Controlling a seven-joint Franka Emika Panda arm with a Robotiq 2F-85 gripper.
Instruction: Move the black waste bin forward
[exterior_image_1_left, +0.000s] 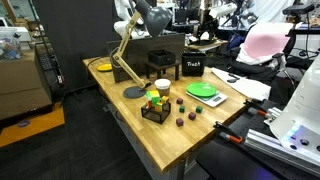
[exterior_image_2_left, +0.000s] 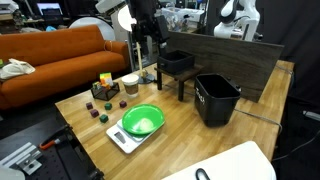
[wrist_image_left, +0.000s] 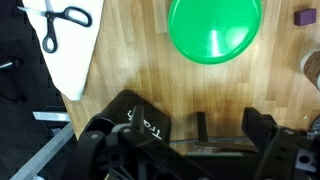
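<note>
The black waste bin (exterior_image_1_left: 192, 67) with white lettering stands on the wooden table beside the black stand, and it also shows in an exterior view (exterior_image_2_left: 218, 98). In the wrist view its lettered side (wrist_image_left: 142, 124) lies at the lower left, partly hidden by my gripper's body. My gripper (exterior_image_2_left: 148, 32) hangs above the table, close to the bin. In the wrist view its fingers (wrist_image_left: 192, 132) are spread apart with nothing between them.
A black stand with legs (exterior_image_2_left: 178, 62), a green plate on a white scale (exterior_image_2_left: 142, 122), a paper cup (exterior_image_2_left: 130, 85), a wire basket (exterior_image_1_left: 155, 108), small cubes, a wooden lamp (exterior_image_1_left: 122, 55), and scissors on white paper (wrist_image_left: 65, 17) share the table.
</note>
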